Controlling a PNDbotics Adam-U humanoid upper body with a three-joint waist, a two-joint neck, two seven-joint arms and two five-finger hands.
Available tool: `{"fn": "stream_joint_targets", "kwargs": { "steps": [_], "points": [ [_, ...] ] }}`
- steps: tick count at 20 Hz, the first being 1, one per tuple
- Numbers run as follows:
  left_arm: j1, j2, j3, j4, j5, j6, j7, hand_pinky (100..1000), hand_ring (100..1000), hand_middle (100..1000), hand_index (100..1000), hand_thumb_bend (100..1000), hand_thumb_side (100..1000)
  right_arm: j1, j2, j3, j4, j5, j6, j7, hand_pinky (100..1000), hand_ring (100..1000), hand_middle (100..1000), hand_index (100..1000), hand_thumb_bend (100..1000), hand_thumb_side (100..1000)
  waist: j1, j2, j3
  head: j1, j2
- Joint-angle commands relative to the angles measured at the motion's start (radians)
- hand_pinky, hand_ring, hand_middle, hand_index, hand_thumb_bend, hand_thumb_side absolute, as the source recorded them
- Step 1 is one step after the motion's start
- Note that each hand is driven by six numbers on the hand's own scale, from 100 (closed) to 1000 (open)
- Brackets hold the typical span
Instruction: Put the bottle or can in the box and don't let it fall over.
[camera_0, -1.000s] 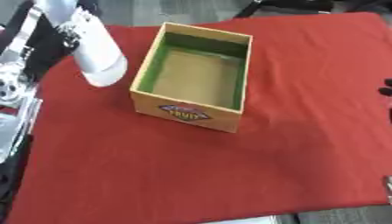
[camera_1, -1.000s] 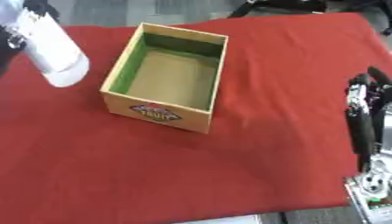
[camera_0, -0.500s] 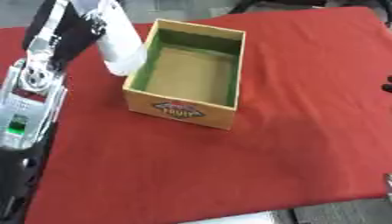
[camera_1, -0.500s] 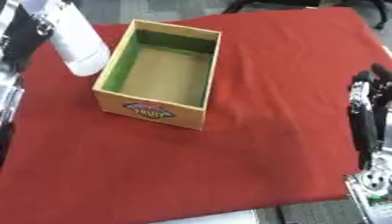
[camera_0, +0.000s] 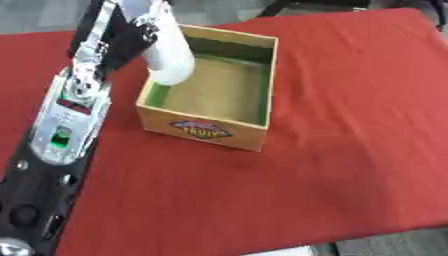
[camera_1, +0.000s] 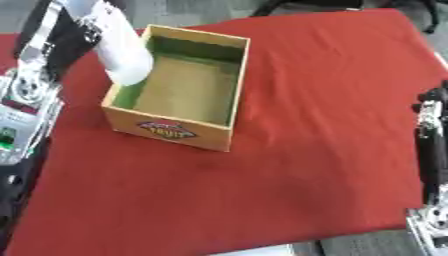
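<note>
While gripped in the left hand (camera_0: 131, 30), white bottle (camera_0: 168, 56) tilted over box (camera_0: 254, 85) left edge

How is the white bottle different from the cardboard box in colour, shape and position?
The white bottle is plain and rounded; the cardboard box is tan, green inside, rectangular, with a label on its front. The bottle is tilted and held by the left hand over the box's left wall; the box rests flat on the red cloth, open and empty.

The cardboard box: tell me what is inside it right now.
The box shows only its bare tan floor and green inner walls. The white bottle, held by the left hand, hangs tilted over the left wall and covers part of it.
</note>
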Motion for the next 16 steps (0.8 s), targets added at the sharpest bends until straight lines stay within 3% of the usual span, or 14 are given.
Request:
{"fn": "stream_joint_targets", "kwargs": {
  "steps": [1, 16],
  "points": [
    [-0.035, -0.015, -0.009, 0.041, -0.020, -0.011, 0.016, 720, 1000, 462, 114, 100, 672, -0.008, -0.010, -0.012, -0.022, -0.007, -0.004, -0.006, 905, 715, 671, 886, 100, 786, -0.006, -0.008, -0.009, 0.014, -0.018],
    [-0.060, -0.061, -0.036, 0.212, -0.096, -0.048, 0.007, 711, 1000, 481, 118, 100, 672, -0.034, 0.004, 0.002, -0.022, -0.011, 0.009, 0.006, 908, 714, 669, 885, 100, 795, -0.005, 0.013, -0.048, 0.029, -0.040]
  ]
}}
